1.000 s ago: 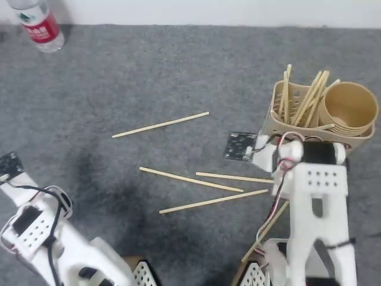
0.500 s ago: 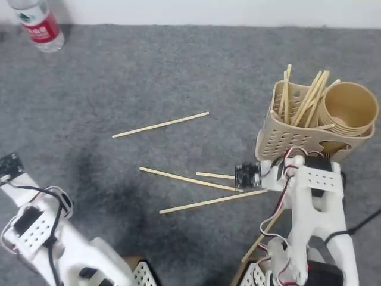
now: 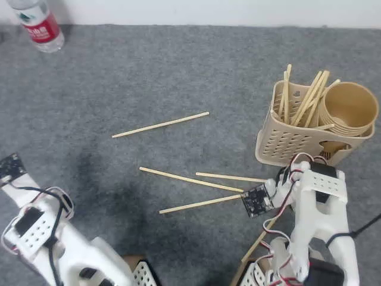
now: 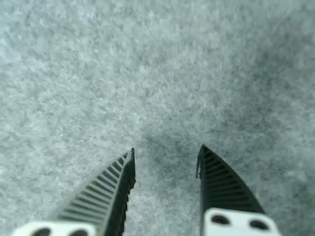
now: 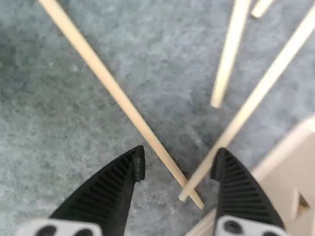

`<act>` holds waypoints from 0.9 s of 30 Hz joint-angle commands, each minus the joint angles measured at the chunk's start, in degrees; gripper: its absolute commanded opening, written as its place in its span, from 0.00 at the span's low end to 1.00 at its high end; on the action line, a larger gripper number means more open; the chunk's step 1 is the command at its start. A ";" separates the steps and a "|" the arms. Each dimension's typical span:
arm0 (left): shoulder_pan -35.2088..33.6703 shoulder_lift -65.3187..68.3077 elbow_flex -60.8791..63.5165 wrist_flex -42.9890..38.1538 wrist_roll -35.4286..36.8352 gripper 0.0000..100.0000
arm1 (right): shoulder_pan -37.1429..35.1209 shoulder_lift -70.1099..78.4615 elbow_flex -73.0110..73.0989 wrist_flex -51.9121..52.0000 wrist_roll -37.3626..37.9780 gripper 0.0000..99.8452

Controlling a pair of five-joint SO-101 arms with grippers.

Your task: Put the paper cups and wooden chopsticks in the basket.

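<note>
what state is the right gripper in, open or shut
Open. In the right wrist view the right gripper has its fingers spread apart, with two chopstick ends between them, ungripped.

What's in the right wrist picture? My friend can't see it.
The open right gripper points at grey carpet. Two wooden chopsticks meet at their ends between its black fingers; a third lies beyond.

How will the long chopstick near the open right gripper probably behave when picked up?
The chopstick looks thin, straight and wooden, so probably stiff and very light. Grasped near its end, where the right gripper is, it may pivot or droop in the grip. The fuzzy carpet likely keeps it from rolling.
</note>
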 commanded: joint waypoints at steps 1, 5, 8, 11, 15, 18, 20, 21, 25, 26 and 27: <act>0.09 -0.79 -0.22 -1.14 1.58 0.20 | 0.40 4.09 1.58 -5.05 1.85 0.23; 0.09 -0.79 -0.22 -1.14 3.08 0.20 | 0.22 3.91 0.70 -2.95 1.76 0.23; 0.09 -0.79 -0.31 -1.14 3.16 0.20 | 0.31 3.65 0.70 -2.59 1.85 0.23; 0.09 -0.79 -0.31 -1.14 3.16 0.20 | 0.04 3.82 0.79 -2.95 1.85 0.23; 0.09 -0.79 -0.31 -1.14 3.16 0.20 | -2.15 4.00 0.79 -3.03 1.85 0.17; 0.09 -0.79 -0.31 -1.14 3.16 0.20 | -3.56 4.09 0.88 -3.03 1.85 0.00; 0.09 -0.79 -0.31 -1.14 3.16 0.20 | -3.65 3.56 2.20 -3.47 1.85 0.04; 0.09 -0.79 -0.31 -1.14 3.16 0.20 | -3.74 3.56 2.73 -4.35 1.85 0.01; 0.09 -0.79 -0.31 -1.14 3.16 0.20 | -3.91 3.47 2.81 -5.58 1.58 0.01; 0.18 -0.79 -0.31 -1.14 3.16 0.20 | -4.44 3.12 2.81 -5.41 1.49 0.01; 0.18 -0.79 -0.31 -1.14 3.16 0.20 | -5.49 2.33 2.81 -5.32 1.23 0.01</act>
